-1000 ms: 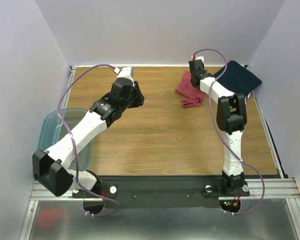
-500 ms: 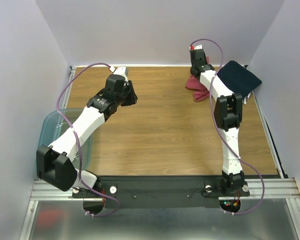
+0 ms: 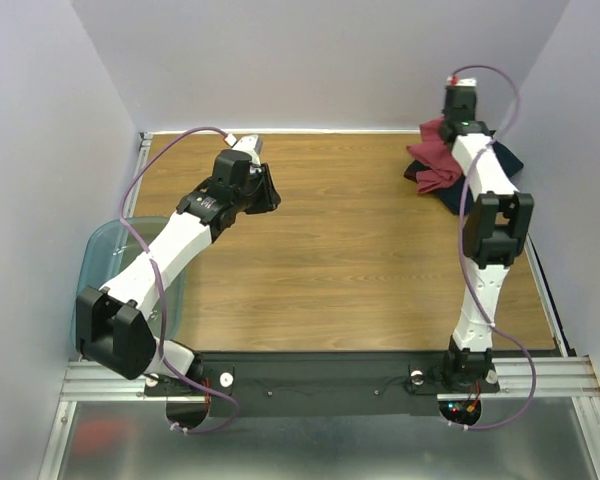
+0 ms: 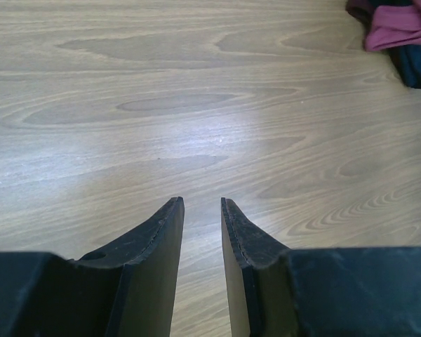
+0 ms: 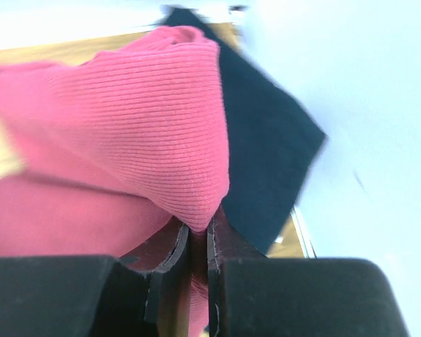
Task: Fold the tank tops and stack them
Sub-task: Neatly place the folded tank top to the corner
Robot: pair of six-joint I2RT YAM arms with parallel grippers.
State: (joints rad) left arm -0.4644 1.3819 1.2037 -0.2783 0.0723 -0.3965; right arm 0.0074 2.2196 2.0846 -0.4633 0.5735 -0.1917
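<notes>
Right gripper (image 5: 198,235) clamps a fold of the red tank top (image 5: 126,119), hanging ahead of its jaws above the navy tank top (image 5: 266,147) (seemingly limp, light knit; grip edges). Left gripper (image 4: 201,207) parted, empty.

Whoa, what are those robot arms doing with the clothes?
The right gripper is pinching the red tank top and holding it bunched up over the navy tank top in the far right corner of the table. The left gripper is open and holds nothing; it hovers over bare wood. The red tank top looks crumpled, so the stack isn't done yet.
</notes>
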